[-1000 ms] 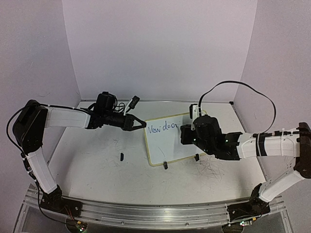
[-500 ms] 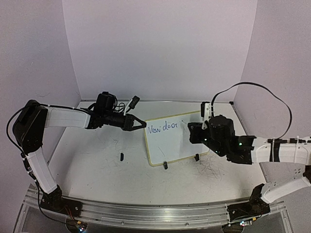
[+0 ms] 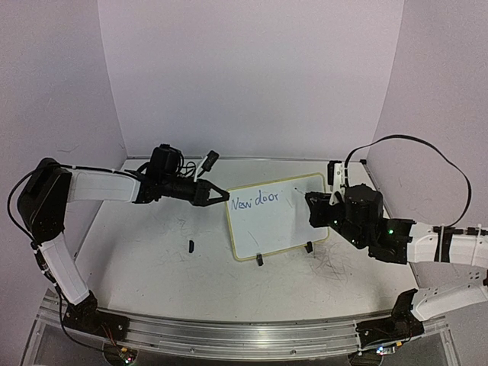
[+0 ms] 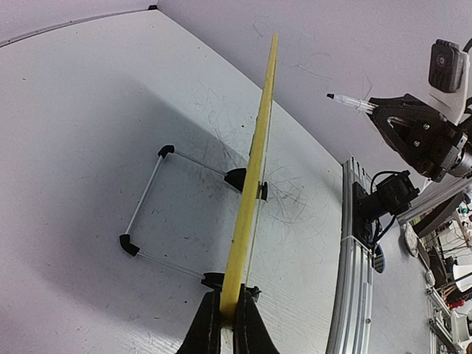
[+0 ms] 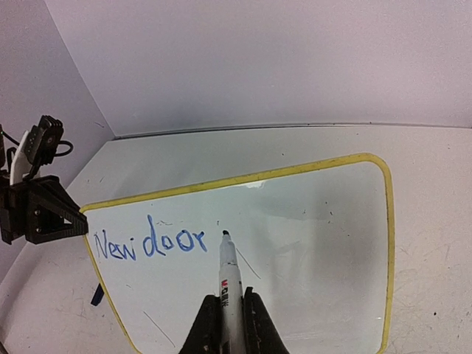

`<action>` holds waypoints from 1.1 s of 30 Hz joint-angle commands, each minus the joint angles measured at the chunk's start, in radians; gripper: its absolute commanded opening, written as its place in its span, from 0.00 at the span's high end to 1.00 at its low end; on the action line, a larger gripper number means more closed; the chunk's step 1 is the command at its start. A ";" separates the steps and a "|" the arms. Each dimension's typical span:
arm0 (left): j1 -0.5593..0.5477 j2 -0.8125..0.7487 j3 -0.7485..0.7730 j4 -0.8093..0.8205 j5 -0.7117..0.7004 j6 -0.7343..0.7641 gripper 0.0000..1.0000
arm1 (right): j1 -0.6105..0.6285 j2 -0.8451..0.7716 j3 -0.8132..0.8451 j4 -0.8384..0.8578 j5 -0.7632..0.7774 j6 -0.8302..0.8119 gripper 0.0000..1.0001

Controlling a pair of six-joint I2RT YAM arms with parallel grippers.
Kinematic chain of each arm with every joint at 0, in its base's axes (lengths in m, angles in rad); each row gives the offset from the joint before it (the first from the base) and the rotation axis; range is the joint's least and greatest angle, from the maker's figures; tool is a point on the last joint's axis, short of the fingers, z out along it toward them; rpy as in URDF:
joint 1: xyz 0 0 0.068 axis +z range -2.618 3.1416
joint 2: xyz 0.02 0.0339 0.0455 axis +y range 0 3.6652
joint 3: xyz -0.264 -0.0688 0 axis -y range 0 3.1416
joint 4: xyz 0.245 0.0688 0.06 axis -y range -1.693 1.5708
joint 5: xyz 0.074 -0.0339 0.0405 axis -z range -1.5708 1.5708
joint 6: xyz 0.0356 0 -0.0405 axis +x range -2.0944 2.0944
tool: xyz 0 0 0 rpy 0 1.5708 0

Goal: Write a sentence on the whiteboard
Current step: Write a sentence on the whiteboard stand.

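Observation:
The whiteboard [image 3: 284, 229] stands tilted on two black feet near the table's middle; its yellow-cream frame shows edge-on in the left wrist view [image 4: 254, 158]. Blue script, the sentence [image 3: 255, 201], reads "New door" [image 5: 151, 243] along the upper left of the board [image 5: 317, 243]. My left gripper [image 3: 223, 196] is shut on the board's left edge [image 4: 227, 313]. My right gripper [image 3: 319, 210] is shut on a white marker [image 5: 229, 276], whose black tip points just right of the last "r". In the left wrist view the marker [image 4: 350, 101] hangs off the board's surface.
A small black cap [image 3: 191, 245] lies on the table left of the board. Grey scribble marks [image 3: 332, 265] cover the table near the board's right foot [image 3: 309, 247]. A thin wire stand [image 4: 147, 195] props the board behind. The aluminium rail [image 3: 229, 335] runs along the near edge.
My right gripper has drawn back to the right with the marker, uncovering more of the board's right half. The left arm and the board have not moved.

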 commanded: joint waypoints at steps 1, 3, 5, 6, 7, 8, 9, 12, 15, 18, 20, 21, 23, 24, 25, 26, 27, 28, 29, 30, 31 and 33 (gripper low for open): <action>0.005 -0.027 0.008 -0.094 -0.060 -0.001 1.00 | -0.006 0.000 0.018 -0.001 -0.012 -0.027 1.00; 0.004 -0.023 0.003 -0.095 -0.059 -0.001 1.00 | -0.006 0.000 0.016 -0.006 -0.014 -0.037 1.00; 0.003 -0.015 -0.001 -0.095 -0.058 -0.002 1.00 | -0.006 0.001 0.008 -0.008 -0.009 -0.052 1.00; 0.003 -0.014 -0.004 -0.095 -0.058 -0.002 1.00 | -0.007 0.003 0.007 -0.011 -0.007 -0.061 1.00; 0.002 -0.014 -0.007 -0.096 -0.060 -0.001 1.00 | -0.007 0.006 0.007 -0.014 -0.006 -0.070 1.00; 0.000 -0.014 -0.009 -0.096 -0.064 -0.001 1.00 | -0.006 0.007 0.008 -0.017 -0.006 -0.078 1.00; -0.001 -0.015 -0.009 -0.096 -0.067 -0.002 1.00 | -0.006 0.008 0.010 -0.021 -0.005 -0.082 1.00; -0.002 -0.017 0.002 -0.096 -0.070 -0.004 1.00 | -0.007 0.007 0.015 -0.023 -0.003 -0.088 1.00; -0.002 -0.018 0.012 -0.100 -0.080 0.008 1.00 | -0.006 0.013 0.025 -0.024 -0.005 -0.095 1.00; -0.002 -0.016 0.011 -0.105 -0.086 0.024 1.00 | -0.006 0.027 0.038 -0.025 -0.017 -0.106 1.00; -0.002 -0.016 0.008 -0.107 -0.087 0.028 1.00 | -0.006 0.033 0.044 -0.025 -0.026 -0.112 1.00; -0.002 -0.017 0.007 -0.107 -0.087 0.030 1.00 | -0.006 0.033 0.043 -0.025 -0.029 -0.114 1.00; -0.003 -0.018 0.007 -0.107 -0.087 0.033 1.00 | -0.006 0.035 0.042 -0.025 -0.030 -0.118 1.00; -0.003 -0.019 0.007 -0.107 -0.089 0.034 1.00 | -0.006 0.035 0.042 -0.025 -0.033 -0.119 1.00; -0.003 -0.019 0.006 -0.107 -0.089 0.035 1.00 | -0.006 0.036 0.044 -0.025 -0.036 -0.120 1.00; -0.002 -0.019 0.007 -0.107 -0.089 0.036 1.00 | -0.006 0.038 0.045 -0.025 -0.037 -0.121 1.00; -0.002 -0.018 0.009 -0.107 -0.089 0.037 1.00 | -0.006 0.040 0.047 -0.025 -0.037 -0.121 1.00; -0.003 -0.016 0.009 -0.107 -0.088 0.037 1.00 | -0.006 0.042 0.046 -0.026 -0.035 -0.121 1.00; -0.003 -0.015 0.010 -0.107 -0.086 0.037 1.00 | -0.006 0.042 0.046 -0.026 -0.031 -0.119 1.00; -0.003 -0.014 0.010 -0.107 -0.084 0.037 1.00 | -0.007 0.041 0.045 -0.028 -0.026 -0.117 1.00; -0.003 -0.012 0.010 -0.107 -0.083 0.037 1.00 | -0.006 0.039 0.043 -0.028 -0.021 -0.115 1.00; -0.004 -0.009 0.011 -0.107 -0.081 0.036 1.00 | -0.006 0.038 0.040 -0.028 -0.007 -0.107 1.00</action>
